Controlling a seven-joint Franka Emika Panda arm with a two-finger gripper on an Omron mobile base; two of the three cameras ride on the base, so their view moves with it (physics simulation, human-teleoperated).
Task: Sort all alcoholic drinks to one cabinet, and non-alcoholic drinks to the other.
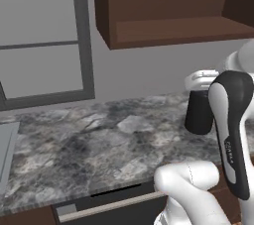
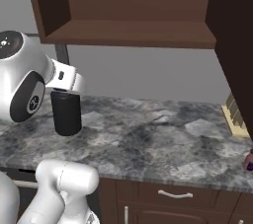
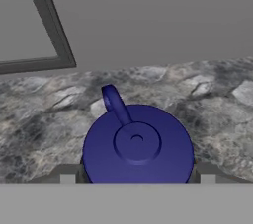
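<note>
Black bottle (image 2: 67, 113): wide, cylindrical, held upright in the gripper above the marbled grey bench (image 2: 148, 139). In the right base view it sits at centre left of the frame; in the left base view it sits at centre right, partly behind the arm. Its blue lid (image 3: 137, 143) occupies the lower centre of the hand view: round, with a raised central disc and a loop handle rising toward the upper left.

Jaws (image 3: 137, 178): spread wide, one fingertip (image 3: 66, 176) at each side of the lid. The hand view does not show whether the pads press the bottle wall, but the bottle is held clear of the bench.

Wall cabinet (image 2: 133, 33): dark brown wood, upper part of the right base view, directly above the bench. Its plank shelf carries no visible contents. A dark door panel (image 2: 232, 45) runs down the right edge of that frame.

Small red object (image 2: 248, 161): at the right edge of the right base view, on the bench, well apart from the black bottle; too cropped to identify
</note>
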